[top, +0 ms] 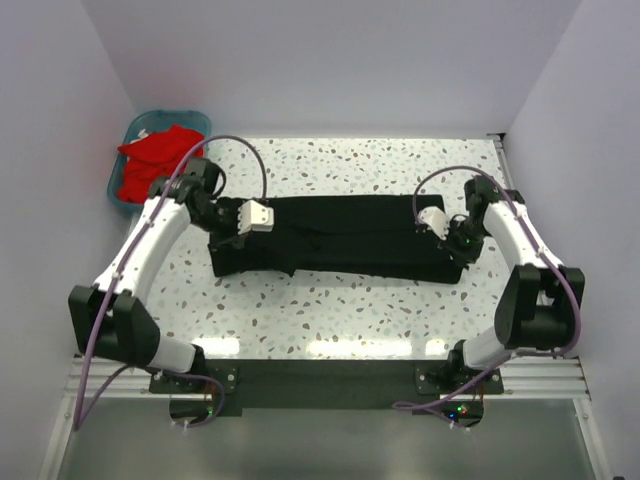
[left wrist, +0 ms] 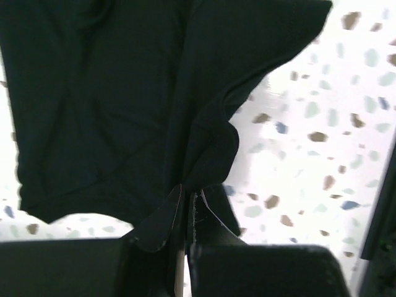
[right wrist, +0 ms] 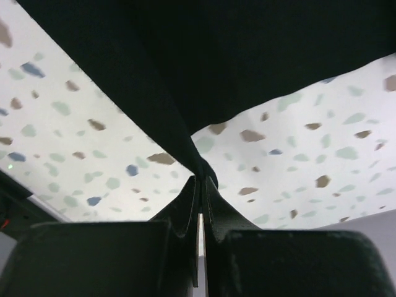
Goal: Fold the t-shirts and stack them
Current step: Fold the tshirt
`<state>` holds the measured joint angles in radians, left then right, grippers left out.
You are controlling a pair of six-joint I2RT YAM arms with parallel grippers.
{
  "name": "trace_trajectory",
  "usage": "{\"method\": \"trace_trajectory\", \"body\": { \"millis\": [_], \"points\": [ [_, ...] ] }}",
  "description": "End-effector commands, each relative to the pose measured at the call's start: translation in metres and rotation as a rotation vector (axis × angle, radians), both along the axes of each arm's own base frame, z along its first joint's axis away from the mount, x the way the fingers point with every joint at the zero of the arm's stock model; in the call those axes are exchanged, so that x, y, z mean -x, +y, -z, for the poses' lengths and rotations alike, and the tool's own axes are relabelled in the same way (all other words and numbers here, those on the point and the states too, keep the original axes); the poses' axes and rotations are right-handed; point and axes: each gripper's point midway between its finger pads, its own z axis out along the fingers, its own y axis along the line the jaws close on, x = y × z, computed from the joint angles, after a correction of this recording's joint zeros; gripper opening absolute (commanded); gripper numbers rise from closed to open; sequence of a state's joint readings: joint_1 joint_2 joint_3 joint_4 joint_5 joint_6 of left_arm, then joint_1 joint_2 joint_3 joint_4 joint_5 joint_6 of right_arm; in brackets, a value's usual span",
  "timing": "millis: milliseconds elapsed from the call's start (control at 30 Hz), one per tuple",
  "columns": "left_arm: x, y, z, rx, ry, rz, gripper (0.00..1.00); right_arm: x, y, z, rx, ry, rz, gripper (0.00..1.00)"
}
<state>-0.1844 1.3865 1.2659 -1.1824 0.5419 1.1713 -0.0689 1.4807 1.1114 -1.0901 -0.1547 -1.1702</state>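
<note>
While the black shirt (top: 340, 235) lies as a long folded band across the middle of the bench (top: 350, 310), the left hand (left wrist: 184, 260) is clenched on its left edge and the right hand (right wrist: 199, 247) on its right edge. Red shirts (top: 158, 160) sit heaped in the basket (top: 118, 195) at the far-left corner.

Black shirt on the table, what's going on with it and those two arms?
The two robot arms are working on the black t-shirt, which stretches as a long folded band across the speckled table. The left gripper is shut on its left end and the right gripper on its right end. The red t-shirts sit bunched in the teal basket at the far left corner.
</note>
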Motion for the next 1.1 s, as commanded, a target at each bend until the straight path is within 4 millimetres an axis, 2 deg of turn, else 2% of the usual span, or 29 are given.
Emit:
{"method": "trace_trajectory", "body": {
  "millis": [0, 33, 67, 133, 233, 367, 500, 667, 833, 1067],
  "points": [
    [-0.046, 0.0, -0.007, -0.037, -0.066, 0.024, 0.0, -0.036, 0.001, -0.013, -0.029, -0.052, 0.017, 0.0],
    [-0.052, 0.0, 0.004, -0.052, -0.027, 0.039, 0.0, -0.041, 0.0, -0.007, -0.029, -0.028, 0.02, 0.0],
    [-0.062, -0.001, -0.002, -0.054, -0.049, 0.049, 0.0, -0.052, 0.0, -0.013, -0.029, -0.048, 0.019, 0.0],
    [-0.074, -0.001, 0.008, -0.076, -0.036, 0.077, 0.0, -0.059, -0.002, -0.008, -0.022, -0.03, 0.01, 0.0],
    [-0.093, -0.001, 0.01, -0.093, -0.049, 0.115, 0.01, -0.077, -0.004, -0.013, -0.015, -0.055, 0.005, 0.0],
    [-0.104, 0.0, 0.02, -0.098, -0.032, 0.141, 0.02, -0.098, -0.005, -0.015, -0.007, -0.075, 0.0, 0.0],
    [-0.114, 0.005, 0.029, -0.101, -0.024, 0.145, 0.03, -0.111, -0.003, -0.006, 0.002, -0.062, -0.014, 0.0],
    [-0.12, 0.014, 0.041, -0.101, 0.0, 0.126, 0.02, -0.128, 0.001, -0.003, 0.011, -0.078, -0.016, 0.0],
    [-0.128, 0.022, 0.05, -0.107, -0.002, 0.108, 0.04, -0.138, 0.001, 0.004, 0.028, -0.073, -0.015, 0.0],
    [-0.141, 0.019, 0.06, -0.096, 0.004, 0.107, 0.07, -0.154, 0.004, 0.009, 0.036, -0.078, -0.008, 0.0]
  ]
}}
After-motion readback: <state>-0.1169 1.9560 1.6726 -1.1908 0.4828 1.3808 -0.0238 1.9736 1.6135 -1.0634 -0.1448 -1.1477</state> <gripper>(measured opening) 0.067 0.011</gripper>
